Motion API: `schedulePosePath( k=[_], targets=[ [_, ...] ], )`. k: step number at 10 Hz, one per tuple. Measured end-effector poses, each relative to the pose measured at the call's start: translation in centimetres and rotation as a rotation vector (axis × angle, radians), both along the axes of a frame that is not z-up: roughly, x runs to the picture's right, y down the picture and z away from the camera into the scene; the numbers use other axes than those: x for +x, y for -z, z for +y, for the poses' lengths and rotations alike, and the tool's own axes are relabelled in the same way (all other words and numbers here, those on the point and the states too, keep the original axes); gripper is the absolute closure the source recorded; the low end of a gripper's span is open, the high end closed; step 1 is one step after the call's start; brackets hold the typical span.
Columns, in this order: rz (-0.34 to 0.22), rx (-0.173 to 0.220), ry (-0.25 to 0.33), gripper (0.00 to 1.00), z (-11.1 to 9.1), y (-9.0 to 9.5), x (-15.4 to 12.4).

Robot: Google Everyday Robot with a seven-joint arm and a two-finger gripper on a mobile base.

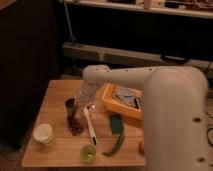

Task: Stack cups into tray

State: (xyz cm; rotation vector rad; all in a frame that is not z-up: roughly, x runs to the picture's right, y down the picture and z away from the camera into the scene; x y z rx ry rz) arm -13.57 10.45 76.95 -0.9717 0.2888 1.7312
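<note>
The dark brown cup (69, 105) is held above the wooden table (55, 92), left of centre. My gripper (81, 104) hangs from the white arm and holds this cup at its right rim. The white cup (43, 133) stands at the table's front left. The translucent light green cup (88, 153) stands at the front edge. The orange-yellow tray (111, 100) sits at the right, partly hidden behind my arm, with flat items inside.
A long spoon (90, 129) lies between the brown and green cups. A dark clump (75, 127) lies beside it. A green packet (116, 123) and a green pod-shaped item (114, 146) lie front right. A dark cabinet stands left of the table.
</note>
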Motion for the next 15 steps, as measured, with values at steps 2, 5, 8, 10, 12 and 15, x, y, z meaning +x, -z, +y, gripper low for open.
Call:
schedulePosePath(
  k=[2,5,8,10,12,15],
  targets=[
    [0.039,0.006,-0.018,1.0,2.5,4.5,3.4],
    [0.094,0.004,-0.038,1.0,6.4,10.5,7.6],
    [0.153,-0.008,-0.016,1.0,12.0,17.3,11.3],
    [0.169,-0.019,0.031,1.0,15.6,20.5,11.6],
    [0.171,-0.026,0.054,1.0,17.4,21.6,10.9],
    [0.143,-0.015,0.06,1.0,17.2,20.3,9.3]
  ],
)
